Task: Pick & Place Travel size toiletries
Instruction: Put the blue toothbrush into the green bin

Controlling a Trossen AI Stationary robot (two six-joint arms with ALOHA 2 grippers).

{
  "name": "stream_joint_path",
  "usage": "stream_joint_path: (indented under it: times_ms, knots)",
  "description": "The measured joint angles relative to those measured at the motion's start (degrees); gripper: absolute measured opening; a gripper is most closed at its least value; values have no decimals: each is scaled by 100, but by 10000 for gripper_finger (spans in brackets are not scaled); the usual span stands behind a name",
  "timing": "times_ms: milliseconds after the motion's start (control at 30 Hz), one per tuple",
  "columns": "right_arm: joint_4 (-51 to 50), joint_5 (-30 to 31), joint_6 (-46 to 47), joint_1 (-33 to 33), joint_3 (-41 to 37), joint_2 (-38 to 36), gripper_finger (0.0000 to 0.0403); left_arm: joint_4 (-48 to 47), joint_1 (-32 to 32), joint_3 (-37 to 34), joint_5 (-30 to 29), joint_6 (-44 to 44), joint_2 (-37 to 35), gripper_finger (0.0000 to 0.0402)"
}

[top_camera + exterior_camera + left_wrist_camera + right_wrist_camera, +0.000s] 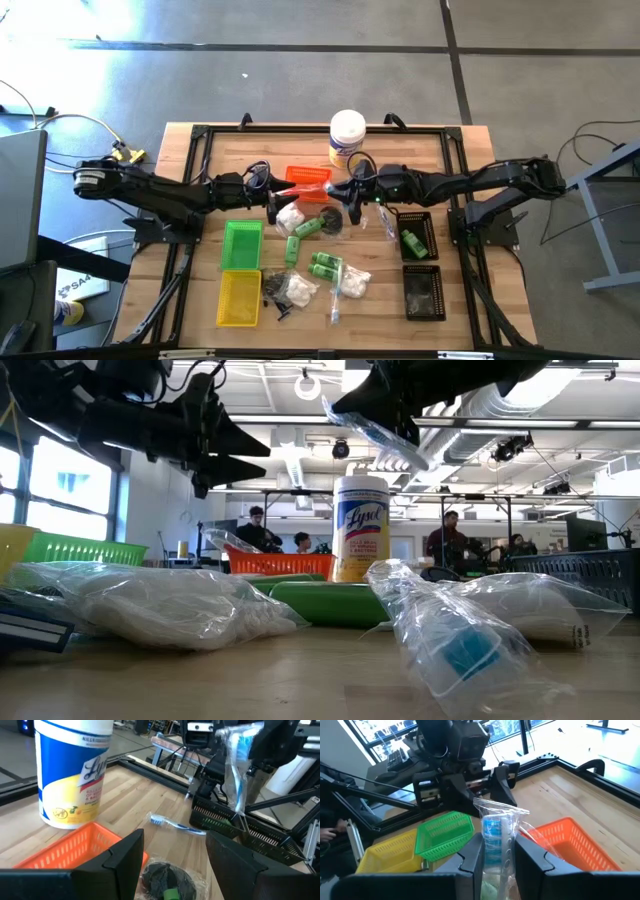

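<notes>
Right gripper (494, 851) pinches a clear-bagged blue toothbrush (493, 836), bag sticking up between its fingers, held in the air over mid-tabletop toward the far edge. Left gripper (172, 857) spread, empty, facing it over the orange tray (308, 180).

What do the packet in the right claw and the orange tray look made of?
The packet pinched in the right claw looks like thin clear plastic film, glossy and crinkled, with something blue showing through; what that is I can't tell. The orange tray looks like rigid moulded plastic with a matte finish, its walls an open mesh.
</notes>
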Motion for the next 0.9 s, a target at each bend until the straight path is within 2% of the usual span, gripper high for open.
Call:
stream_joint_path:
  times_ms: [267,400,533,633,900]
  knots:
    - [39,0,-2,0,0,2,75,2175,-306,0,337,663,1368,211]
    - [40,-154,-2,-1,0,2,75,2849,-293,112,539,776,1907,211]
    - [202,-175,-8,31,0,85,77,2898,-293,503,722,814,2221,211]
    - [427,-209,-88,64,0,207,74,2747,-293,835,1073,963,2390,211]
    - [832,-305,-368,264,0,357,74,1603,-291,1422,1137,1027,2442,211]
